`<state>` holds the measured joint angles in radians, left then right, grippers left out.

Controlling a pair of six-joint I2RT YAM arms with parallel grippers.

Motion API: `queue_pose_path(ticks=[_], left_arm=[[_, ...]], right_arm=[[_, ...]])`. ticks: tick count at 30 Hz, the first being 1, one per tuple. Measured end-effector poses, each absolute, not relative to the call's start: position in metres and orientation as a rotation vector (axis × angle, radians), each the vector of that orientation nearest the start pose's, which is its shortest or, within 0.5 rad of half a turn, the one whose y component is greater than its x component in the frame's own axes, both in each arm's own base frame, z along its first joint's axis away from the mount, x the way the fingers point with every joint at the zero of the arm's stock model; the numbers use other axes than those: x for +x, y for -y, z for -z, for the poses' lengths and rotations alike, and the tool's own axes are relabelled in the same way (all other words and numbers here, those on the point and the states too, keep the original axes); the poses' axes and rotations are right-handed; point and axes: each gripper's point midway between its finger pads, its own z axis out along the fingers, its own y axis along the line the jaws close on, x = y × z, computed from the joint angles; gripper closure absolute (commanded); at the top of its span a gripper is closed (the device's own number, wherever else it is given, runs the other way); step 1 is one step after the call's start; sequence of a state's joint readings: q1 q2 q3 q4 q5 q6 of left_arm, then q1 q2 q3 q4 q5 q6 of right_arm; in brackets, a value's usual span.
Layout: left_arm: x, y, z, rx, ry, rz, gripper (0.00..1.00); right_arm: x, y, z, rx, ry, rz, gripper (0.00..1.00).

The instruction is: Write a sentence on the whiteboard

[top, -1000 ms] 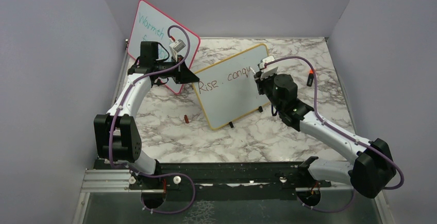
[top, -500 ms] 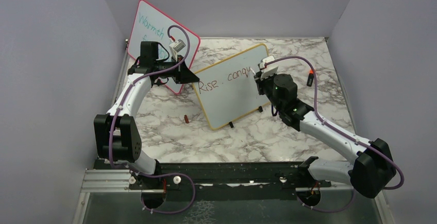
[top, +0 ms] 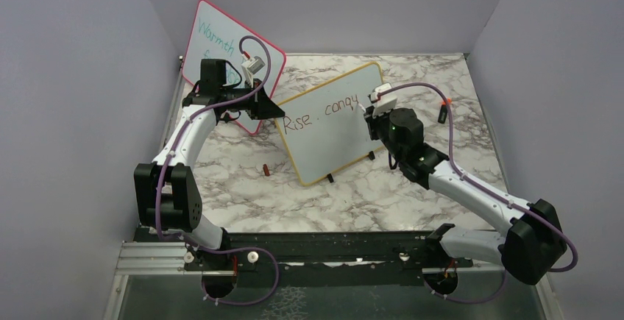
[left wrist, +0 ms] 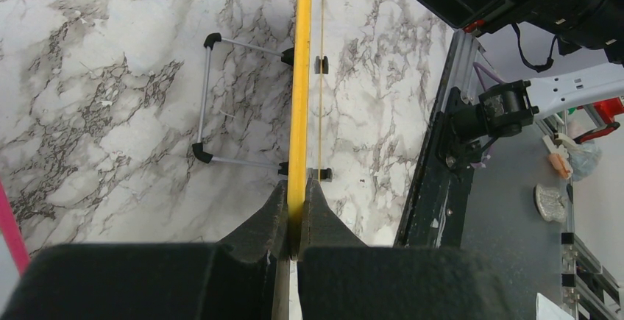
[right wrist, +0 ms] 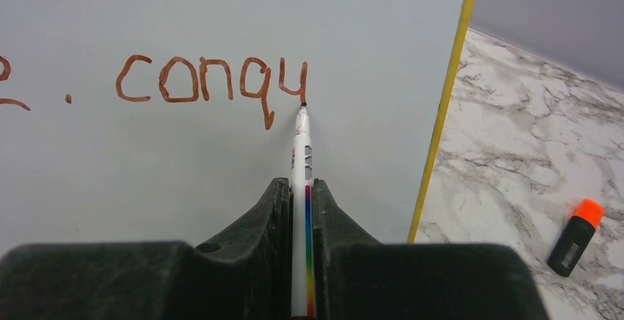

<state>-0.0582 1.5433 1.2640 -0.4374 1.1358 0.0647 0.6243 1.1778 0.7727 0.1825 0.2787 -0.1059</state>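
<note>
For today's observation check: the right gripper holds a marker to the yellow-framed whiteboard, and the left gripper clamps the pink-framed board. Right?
No. The left wrist view shows the left gripper clamping the edge of the same yellow-framed whiteboard instead. The rest stands.

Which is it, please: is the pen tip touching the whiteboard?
Touching: the right wrist view shows the pen tip resting on the whiteboard, with no gap.

Pink board (top: pixel 213 37): second line of teal writing hidden behind left arm (top: pixel 215 79).
Sentence (right wrist: pixel 218 79): first word cut off by left edge in right wrist view.
Whiteboard (left wrist: pixel 299 77): edge-on in left wrist view, face unseen, top cut off.
Marker (right wrist: pixel 302 143): rear end hidden inside right gripper (right wrist: pixel 300 187).
Small brown thing (top: pixel 266 170): too small to identify.
</note>
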Motion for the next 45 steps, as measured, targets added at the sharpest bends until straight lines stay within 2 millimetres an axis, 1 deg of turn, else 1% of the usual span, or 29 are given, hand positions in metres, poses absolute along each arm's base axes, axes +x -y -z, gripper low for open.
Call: queue_pose_path(ticks=[5,12,21,32,45], left_arm=[[0.341,0.178,-0.237,0.697,-1.948,1.265,1.0],[0.341,0.178,-0.237,0.697,-1.948,1.265,1.0],[0.341,0.178,-0.238,0.69,-1.952,1.265,1.0],[0.342,0.178,-0.237,0.661,-1.973,1.268,1.0],[0.343,0.177,-0.237,0.645,-1.986,1.265,1.0]], right_arm=[[0.35,-0.184,-0.22,-0.438,-1.738,-0.104,0.99],[0.35,-0.182,-0.222,-0.431,-1.732,-0.103,0.99],[0.344,-0.179,-0.244,-0.406,-1.679,-0.125,0.99],[0.345,-0.178,-0.243,-0.409,-1.682,-0.128,0.99],[0.349,-0.182,-0.24,-0.434,-1.682,-0.161,0.99]])
